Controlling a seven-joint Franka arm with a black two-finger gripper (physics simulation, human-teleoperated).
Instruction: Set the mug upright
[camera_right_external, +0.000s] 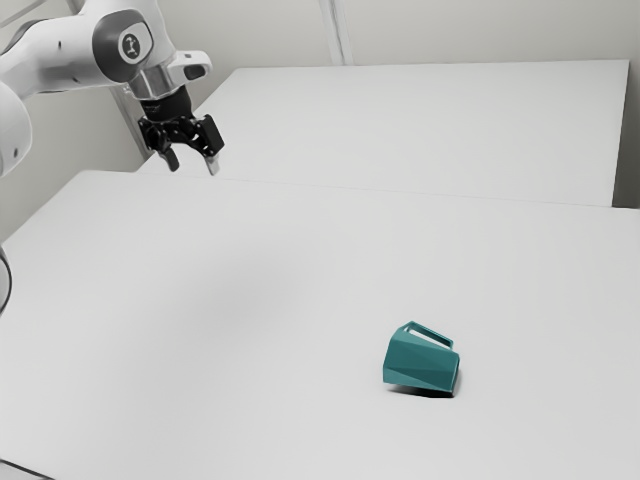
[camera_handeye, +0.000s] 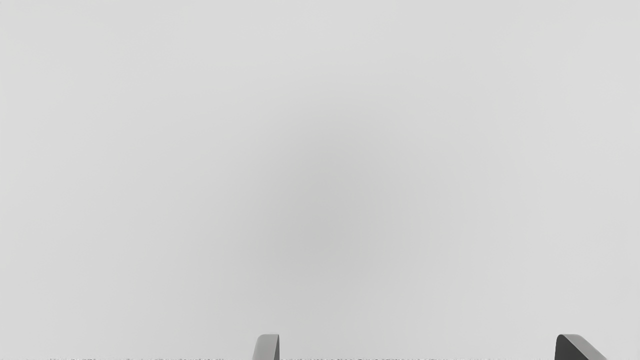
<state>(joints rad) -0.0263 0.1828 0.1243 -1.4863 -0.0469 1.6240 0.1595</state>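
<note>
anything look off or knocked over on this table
Yes, the teal mug lies on its side on the white table, its handle on the upper side; a mug would normally stand on its base. I see no spill or obvious damage.

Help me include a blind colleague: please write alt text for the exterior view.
A teal mug lies on its side on a white table, its handle uppermost. Toward the exterior view's upper left, a white robot arm has its black end effector open, well away from the mug.
</note>
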